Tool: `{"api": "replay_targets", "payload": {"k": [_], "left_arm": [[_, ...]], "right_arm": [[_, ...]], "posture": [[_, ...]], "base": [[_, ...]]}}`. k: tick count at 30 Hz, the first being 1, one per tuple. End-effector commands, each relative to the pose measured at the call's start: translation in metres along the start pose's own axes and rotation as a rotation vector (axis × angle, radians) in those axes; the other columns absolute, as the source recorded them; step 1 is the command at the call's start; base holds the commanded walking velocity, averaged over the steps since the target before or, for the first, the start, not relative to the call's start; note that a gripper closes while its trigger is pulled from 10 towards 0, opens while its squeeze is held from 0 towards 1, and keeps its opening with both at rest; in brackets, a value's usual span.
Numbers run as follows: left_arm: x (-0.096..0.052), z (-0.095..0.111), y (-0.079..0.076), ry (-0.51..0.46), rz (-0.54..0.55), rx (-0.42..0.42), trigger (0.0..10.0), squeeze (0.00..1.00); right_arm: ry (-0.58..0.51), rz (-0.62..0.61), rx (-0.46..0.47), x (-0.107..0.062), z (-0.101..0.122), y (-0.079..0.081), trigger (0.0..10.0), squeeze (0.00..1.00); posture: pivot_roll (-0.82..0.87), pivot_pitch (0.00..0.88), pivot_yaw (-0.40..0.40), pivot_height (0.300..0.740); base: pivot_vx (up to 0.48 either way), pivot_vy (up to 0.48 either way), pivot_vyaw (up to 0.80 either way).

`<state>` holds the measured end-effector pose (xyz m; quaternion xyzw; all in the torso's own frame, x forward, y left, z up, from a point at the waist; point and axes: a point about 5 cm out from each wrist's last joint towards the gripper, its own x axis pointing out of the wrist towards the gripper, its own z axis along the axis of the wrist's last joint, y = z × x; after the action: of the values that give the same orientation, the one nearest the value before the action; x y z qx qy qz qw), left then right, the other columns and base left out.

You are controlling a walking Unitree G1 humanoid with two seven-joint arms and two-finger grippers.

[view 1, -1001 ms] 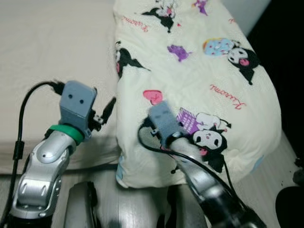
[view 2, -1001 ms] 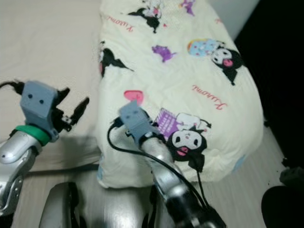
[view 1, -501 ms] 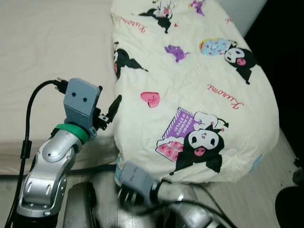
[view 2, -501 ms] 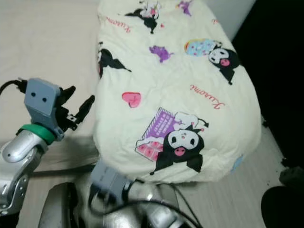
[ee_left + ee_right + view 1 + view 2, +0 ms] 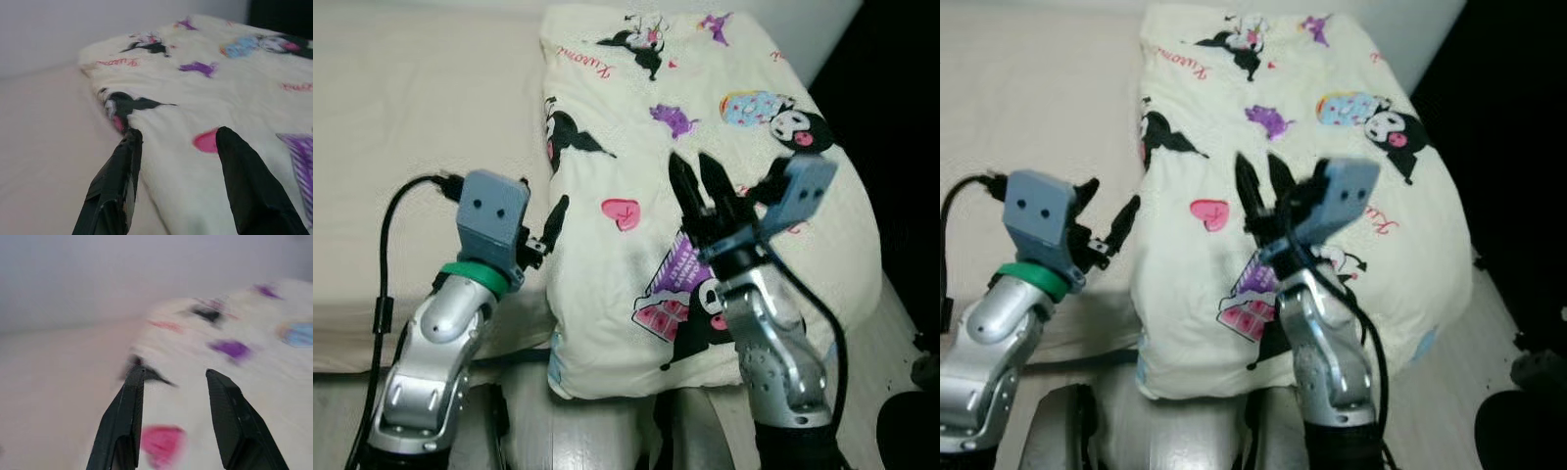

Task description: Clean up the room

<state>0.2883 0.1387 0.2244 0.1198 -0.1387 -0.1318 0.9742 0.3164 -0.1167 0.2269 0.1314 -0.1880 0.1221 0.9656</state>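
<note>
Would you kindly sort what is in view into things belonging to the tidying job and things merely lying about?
Job in hand:
patterned quilt
left gripper, open at its edge
right gripper, open above it

Lying about:
bed sheet
dark object on floor

Beige mattress [image 5: 411, 117] spreads beyond my left fingers [image 5: 115, 186]. Pale wall [image 5: 73, 29] behind it. Dark object [image 5: 906, 421] on floor [image 5: 1449, 401], well right of my right fingers [image 5: 124, 426].

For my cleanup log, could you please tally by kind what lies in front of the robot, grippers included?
Quilts: 1, cartoon-printed quilt
Mattresses: 1, beige mattress
Grippers: 2, left gripper at the quilt's edge, right gripper above the quilt, both open
Total: 4
</note>
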Motion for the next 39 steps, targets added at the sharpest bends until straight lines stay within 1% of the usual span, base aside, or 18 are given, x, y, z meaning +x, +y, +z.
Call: {"api": "replay_targets", "payload": {"k": [1, 2, 3, 4, 8, 12, 16, 22, 24, 30, 39], "left_arm": [[0.0, 0.005, -0.003, -0.024, -0.013, -0.008, 10.0, 0.0], [0.0, 0.005, -0.003, -0.024, -0.013, -0.008, 10.0, 0.0], [0.004, 0.007, 0.001, -0.032, 0.02, -0.028, 10.0, 0.0], [0.004, 0.007, 0.001, -0.032, 0.02, -0.028, 10.0, 0.0], [0.013, 0.006, 0.006, -0.026, 0.074, -0.077, 10.0, 0.0], [0.016, 0.003, 0.002, -0.006, 0.074, -0.123, 10.0, 0.0], [0.017, 0.003, -0.003, -0.007, 0.067, -0.145, 10.0, 0.0], [0.018, 0.002, -0.002, -0.003, 0.062, -0.115, 10.0, 0.0], [0.02, 0.001, 0.003, 0.008, 0.075, -0.09, 10.0, 0.0], [0.023, -0.003, 0.01, 0.038, 0.098, -0.08, 10.0, 0.0], [0.024, -0.007, 0.008, 0.05, 0.089, -0.072, 10.0, 0.0]], "right_arm": [[0.005, -0.056, -0.007, -0.002, -0.004, -0.011, 10.0, 0.0], [0.005, -0.056, -0.007, -0.002, -0.004, -0.011, 10.0, 0.0], [-0.002, -0.062, 0.022, 0.0, -0.002, -0.013, 10.0, 0.0], [-0.002, -0.062, 0.022, 0.0, -0.002, -0.013, 10.0, 0.0], [0.007, -0.08, 0.005, 0.004, 0.0, -0.017, 10.0, 0.0], [0.008, -0.088, 0.003, 0.006, -0.003, -0.017, 10.0, 0.0], [0.011, -0.098, -0.004, 0.007, -0.007, -0.017, 10.0, 0.0], [0.017, -0.103, -0.005, 0.007, -0.009, -0.017, 10.0, 0.0], [0.017, -0.105, -0.007, 0.007, -0.01, -0.018, 10.0, 0.0], [0.012, -0.107, -0.015, 0.01, -0.011, -0.018, 10.0, 0.0], [0.013, -0.128, -0.024, 0.011, -0.013, -0.019, 10.0, 0.0]], "posture": [[0.06, 0.078, -0.047, 0.573], [0.06, 0.078, -0.047, 0.573], [0.05, 0.071, -0.045, 0.583], [0.05, 0.071, -0.045, 0.583], [0.05, 0.051, -0.044, 0.603], [0.05, 0.046, -0.045, 0.618], [0.05, 0.046, -0.044, 0.633], [0.05, 0.046, -0.04, 0.653], [0.05, 0.044, -0.038, 0.663], [0.06, 0.035, -0.033, 0.688], [0.06, 0.035, -0.029, 0.713]], "base": [[0.0, 0.0, 0.0], [0.0, 0.0, 0.0], [0.0, 0.0, 0.0], [0.0, 0.0, 0.0], [0.0, 0.0, 0.0], [0.0, 0.0, 0.0], [0.0, 0.0, 0.0], [0.0, 0.0, 0.0], [0.0, 0.0, 0.0], [0.0, 0.0, 0.0], [0.0, 0.0, 0.0]]}}
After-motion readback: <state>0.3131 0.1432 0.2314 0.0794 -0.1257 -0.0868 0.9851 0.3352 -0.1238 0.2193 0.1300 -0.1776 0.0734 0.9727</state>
